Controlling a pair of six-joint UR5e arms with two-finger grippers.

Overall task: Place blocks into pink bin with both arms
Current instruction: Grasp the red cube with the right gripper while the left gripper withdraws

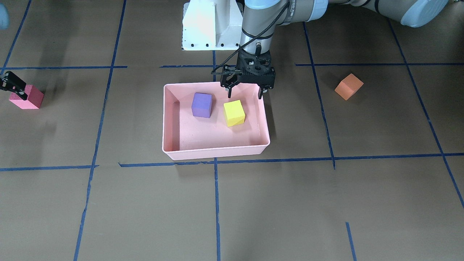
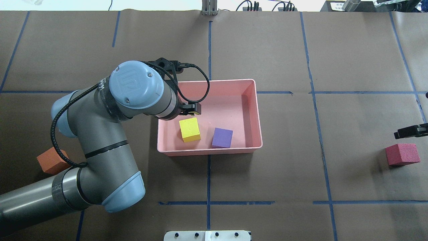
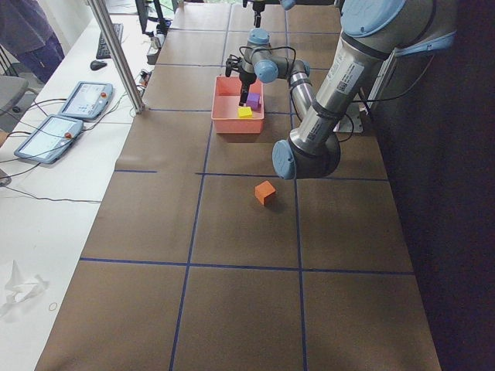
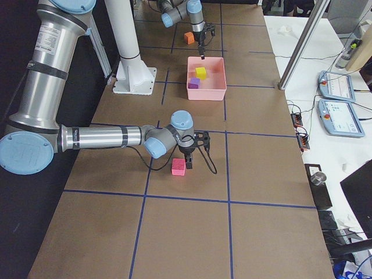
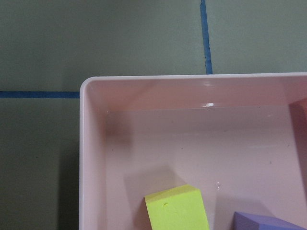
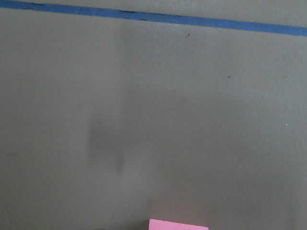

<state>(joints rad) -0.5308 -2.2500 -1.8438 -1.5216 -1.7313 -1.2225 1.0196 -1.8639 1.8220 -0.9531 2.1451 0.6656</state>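
The pink bin [image 1: 214,152] lies mid-table and holds the purple block [image 1: 201,105] and the yellow-green block [image 1: 233,113]. My left gripper [image 1: 244,96] hangs open and empty above the bin's end on my left, over the yellow-green block [image 2: 189,129]. The orange block [image 1: 348,86] lies on the table by my left arm's forearm [image 2: 50,161]. The red block [image 1: 27,98] lies far out on my right side [image 2: 402,154]. My right gripper [image 1: 14,87] is low beside it, apart from its top, and looks open; the right wrist view shows only the block's edge [image 6: 177,224].
The white pedestal base [image 1: 206,25] stands behind the bin. Blue tape lines [image 1: 216,203] grid the brown table. A metal post [image 3: 116,54], tablets [image 3: 48,139] and an operator [image 3: 31,31] are along the far side bench.
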